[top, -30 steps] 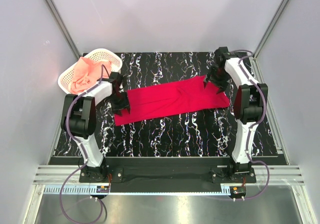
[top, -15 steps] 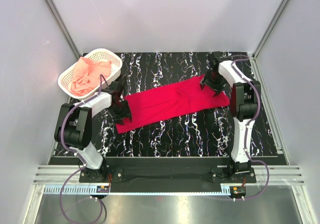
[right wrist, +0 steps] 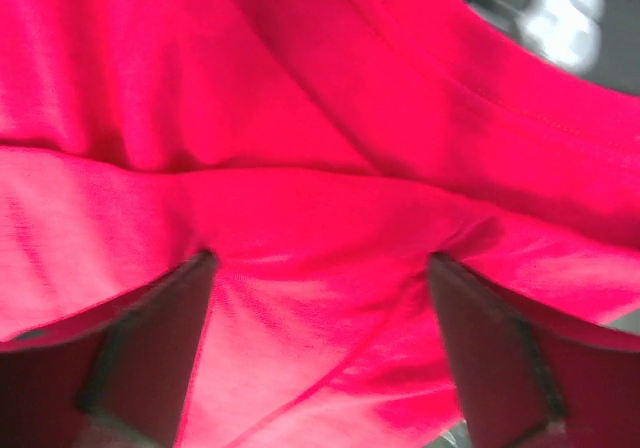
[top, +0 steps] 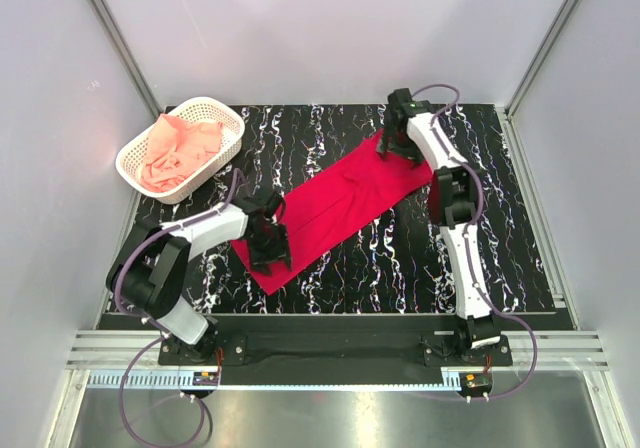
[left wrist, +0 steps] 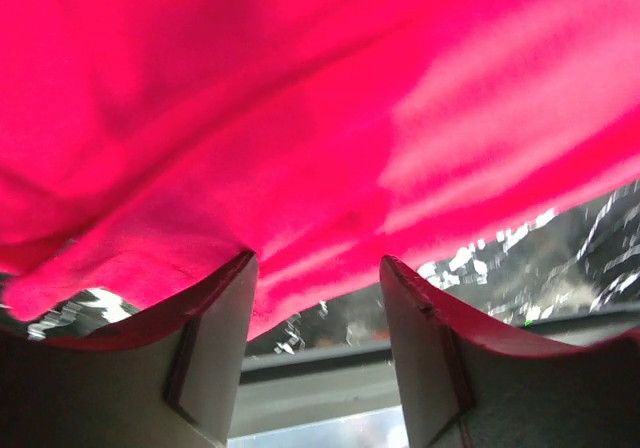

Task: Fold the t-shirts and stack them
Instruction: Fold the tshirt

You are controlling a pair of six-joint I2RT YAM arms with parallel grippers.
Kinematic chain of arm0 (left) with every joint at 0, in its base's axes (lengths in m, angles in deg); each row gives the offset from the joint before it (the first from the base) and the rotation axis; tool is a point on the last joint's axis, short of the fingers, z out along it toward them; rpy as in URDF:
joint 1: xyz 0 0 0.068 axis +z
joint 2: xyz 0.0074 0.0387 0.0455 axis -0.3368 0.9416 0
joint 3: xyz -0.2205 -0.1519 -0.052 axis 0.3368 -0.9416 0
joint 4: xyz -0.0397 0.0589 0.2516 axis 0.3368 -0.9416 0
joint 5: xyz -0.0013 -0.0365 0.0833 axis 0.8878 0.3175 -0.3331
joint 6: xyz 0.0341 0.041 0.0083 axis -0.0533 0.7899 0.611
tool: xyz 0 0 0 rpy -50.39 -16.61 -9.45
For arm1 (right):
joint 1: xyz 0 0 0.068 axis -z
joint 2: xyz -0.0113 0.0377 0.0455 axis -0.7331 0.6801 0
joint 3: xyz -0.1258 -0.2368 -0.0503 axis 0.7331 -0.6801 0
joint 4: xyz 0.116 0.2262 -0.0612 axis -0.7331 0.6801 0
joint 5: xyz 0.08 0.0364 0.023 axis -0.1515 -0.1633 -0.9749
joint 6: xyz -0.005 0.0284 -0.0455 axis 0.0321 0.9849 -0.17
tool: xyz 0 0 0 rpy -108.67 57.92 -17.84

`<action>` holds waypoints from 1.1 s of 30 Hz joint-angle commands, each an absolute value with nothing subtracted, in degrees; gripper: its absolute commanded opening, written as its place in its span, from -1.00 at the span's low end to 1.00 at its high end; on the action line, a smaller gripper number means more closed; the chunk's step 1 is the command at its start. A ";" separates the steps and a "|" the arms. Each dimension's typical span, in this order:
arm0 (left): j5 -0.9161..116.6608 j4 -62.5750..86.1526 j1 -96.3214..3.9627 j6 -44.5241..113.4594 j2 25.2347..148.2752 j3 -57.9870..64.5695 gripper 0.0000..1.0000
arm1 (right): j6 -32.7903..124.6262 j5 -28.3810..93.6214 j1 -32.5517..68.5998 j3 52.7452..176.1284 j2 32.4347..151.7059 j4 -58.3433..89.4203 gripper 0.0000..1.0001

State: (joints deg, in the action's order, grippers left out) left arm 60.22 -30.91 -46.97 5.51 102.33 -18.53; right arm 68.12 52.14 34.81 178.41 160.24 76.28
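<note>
The crimson red t-shirt [top: 340, 203] lies as a long folded strip, diagonal on the black marbled table from near left to far right. My left gripper [top: 270, 250] sits on its near-left end. In the left wrist view its fingers stand apart, and the red cloth [left wrist: 300, 118] lies across and beyond the tips of the left gripper [left wrist: 316, 263]. My right gripper [top: 393, 148] is at the far-right end, open wide, with red cloth [right wrist: 300, 98] spread under and between the fingers of the right gripper [right wrist: 320, 258]. The salmon-pink t-shirt [top: 175, 148] is crumpled in the basket.
The white lattice basket [top: 228, 146] stands at the table's far left corner. Grey walls close in the left, back and right sides. A black rail and a metal strip [top: 320, 363] run along the near edge by the arm bases.
The red strip has swung from nearly level to diagonal. My left gripper moved toward the near edge, my right gripper moved back and left. Both sets of fingers have spread wider.
</note>
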 commanded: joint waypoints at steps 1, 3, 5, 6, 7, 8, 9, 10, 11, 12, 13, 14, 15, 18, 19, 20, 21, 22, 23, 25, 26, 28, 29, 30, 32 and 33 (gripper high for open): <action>63.58 -33.38 -50.70 2.20 98.98 -19.22 0.23 | 63.19 49.95 31.16 186.61 166.90 72.09 0.99; 64.90 -33.64 -53.67 1.40 98.36 -17.65 0.29 | 62.13 47.92 30.10 188.38 168.40 69.80 1.00; 65.17 -34.60 -55.79 0.00 97.84 -15.98 0.29 | 63.18 44.93 28.96 190.67 168.93 66.54 0.99; 64.65 -34.79 -57.46 -0.44 97.14 -13.97 0.31 | 63.97 42.66 28.87 191.37 168.84 65.93 0.99; 64.47 -34.70 -57.91 -0.97 95.39 -12.73 0.32 | 64.76 41.85 28.78 192.77 168.49 65.05 1.00; 64.12 -34.96 -58.26 -1.15 94.50 -11.58 0.33 | 65.46 41.15 28.78 193.48 167.97 65.04 0.99; 63.42 -35.31 -58.44 -1.06 93.62 -10.36 0.35 | 66.08 41.05 28.78 193.93 165.96 65.13 0.99; 62.89 -35.84 -58.35 -0.54 92.74 -7.30 0.36 | 66.26 40.97 28.69 194.02 164.55 65.22 1.00; 62.01 -37.15 -58.35 -0.01 91.87 -5.70 0.37 | 66.00 40.79 28.69 193.50 161.23 65.65 0.99; 60.00 -38.03 -58.18 0.69 91.77 -3.77 0.39 | 65.74 40.88 28.61 193.06 159.37 66.18 0.99; 59.03 -38.82 -58.00 2.44 91.86 -2.01 0.39 | 65.47 41.05 28.69 192.44 157.52 66.88 0.99; 58.49 -39.79 -57.83 3.58 92.55 1.23 0.39 | 64.60 41.23 28.69 191.04 155.76 68.89 0.99; 57.27 -40.32 -56.87 4.55 92.99 2.56 0.39 | 63.98 41.49 28.69 190.33 152.61 70.21 0.99; 55.51 -42.16 -53.54 8.60 95.54 6.70 0.38 | 61.96 40.88 28.43 188.75 148.28 78.82 0.99; 54.89 -43.04 -52.47 9.30 95.63 7.67 0.37 | 61.35 40.62 28.08 187.87 147.23 80.93 0.99; 54.88 -43.31 -51.42 9.66 95.37 8.20 0.37 | 60.21 40.79 27.56 184.91 145.91 84.08 0.99; 55.32 -43.05 -49.58 9.83 93.20 8.46 0.38 | 59.33 41.40 26.51 182.61 142.86 84.81 0.99; 55.32 -42.70 -48.87 10.18 91.87 8.55 0.39 | 58.36 42.71 24.06 179.81 141.00 84.73 0.99; 55.24 -42.26 -48.25 10.45 90.55 8.64 0.41 | 57.31 43.33 22.30 173.78 137.24 83.60 0.99; 53.49 -42.96 -47.02 11.06 86.08 9.43 0.45 | 57.47 44.12 17.30 165.42 133.70 81.84 0.99; 52.43 -44.70 -46.84 11.07 84.40 9.95 0.45 | 58.52 44.13 15.79 163.02 130.55 80.00 0.99; 49.70 -46.73 -46.58 10.89 79.32 10.31 0.45 | 59.40 42.65 12.19 158.62 128.25 77.80 0.99; 48.05 -48.48 -46.49 10.37 77.37 10.14 0.45 | 60.28 42.46 8.78 155.20 127.45 75.87 0.99; 46.55 -49.28 -46.40 9.84 75.44 9.87 0.45 | 60.46 42.37 6.48 153.69 126.40 74.98 0.90; 45.75 -51.04 -46.22 7.91 68.78 8.12 0.46 | 61.51 42.28 0.61 150.61 126.91 73.49 0.80; 45.57 -51.66 -46.22 7.21 66.31 7.24 0.47 | 62.12 41.67 -1.08 149.99 127.53 73.22 0.71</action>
